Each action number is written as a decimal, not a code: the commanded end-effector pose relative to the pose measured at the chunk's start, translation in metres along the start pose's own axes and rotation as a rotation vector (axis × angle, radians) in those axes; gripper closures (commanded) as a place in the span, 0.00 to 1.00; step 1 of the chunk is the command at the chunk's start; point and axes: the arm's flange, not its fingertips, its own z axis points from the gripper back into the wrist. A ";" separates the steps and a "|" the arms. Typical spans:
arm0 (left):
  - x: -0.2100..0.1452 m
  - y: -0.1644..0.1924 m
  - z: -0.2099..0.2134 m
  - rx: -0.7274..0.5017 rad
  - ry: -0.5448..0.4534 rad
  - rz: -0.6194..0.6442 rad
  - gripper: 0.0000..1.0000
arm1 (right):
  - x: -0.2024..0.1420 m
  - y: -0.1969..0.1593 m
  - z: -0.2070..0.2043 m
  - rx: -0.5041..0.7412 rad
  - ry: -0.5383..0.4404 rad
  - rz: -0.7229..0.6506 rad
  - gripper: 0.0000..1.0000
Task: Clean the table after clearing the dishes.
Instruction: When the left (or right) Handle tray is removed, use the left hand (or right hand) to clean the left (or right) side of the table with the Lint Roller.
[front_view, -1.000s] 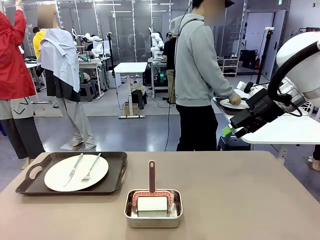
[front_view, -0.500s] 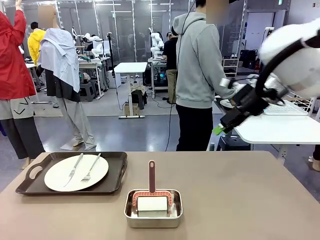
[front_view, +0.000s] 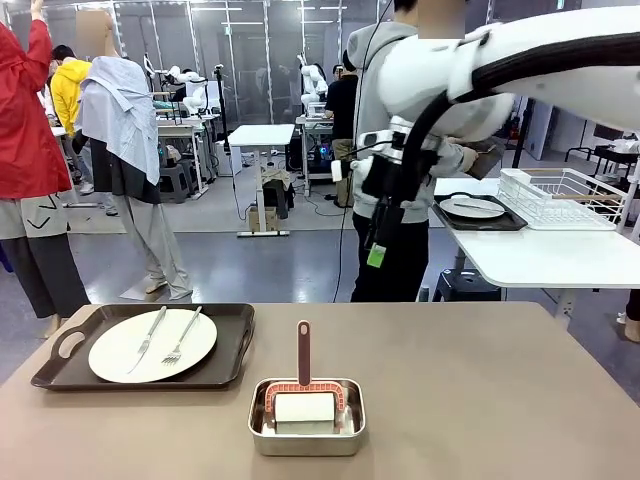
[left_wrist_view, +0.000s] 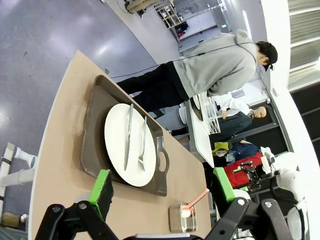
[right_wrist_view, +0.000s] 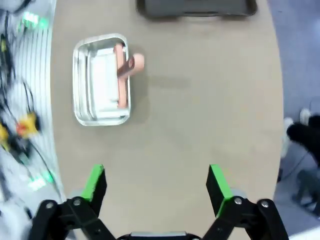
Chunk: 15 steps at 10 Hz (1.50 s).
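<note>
Taupe worktop (front_view: 500, 390) with a dark tray (front_view: 236, 335) of dishes at its left side.
Right arm (front_view: 520, 50) reaches across the far edge, its right end effector (right_wrist_view: 155, 182) hanging high above the worktop, fingers spread wide. The left end effector (left_wrist_view: 162, 185) is spread too. On the tray lies a white plate (front_view: 120, 358) with knife (front_view: 150, 335) and fork (front_view: 184, 338). Near the front middle, a steel pan (front_view: 306, 442) holds a pink-handled roller (front_view: 303, 352).

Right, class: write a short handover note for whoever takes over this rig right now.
Left gripper open, empty, above the table; right gripper open, empty, high above it.
Tray with plate, fork and knife sits on the table's left.
Done: second tray and second plate stand on the white table.
Steel pan holds the pink-handled tool, untouched.
To do: clear that tray, then clean the table.
</note>
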 end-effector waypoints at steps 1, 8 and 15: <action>0.001 0.000 0.002 -0.019 -0.008 -0.001 0.00 | 0.023 -0.029 -0.006 0.019 0.075 0.155 0.00; 0.001 0.000 0.002 -0.019 -0.008 -0.001 0.00 | 0.078 -0.035 -0.096 0.083 0.201 0.114 0.00; 0.001 0.000 0.002 -0.019 -0.008 -0.001 0.00 | 0.106 -0.016 -0.158 0.253 0.253 0.041 0.00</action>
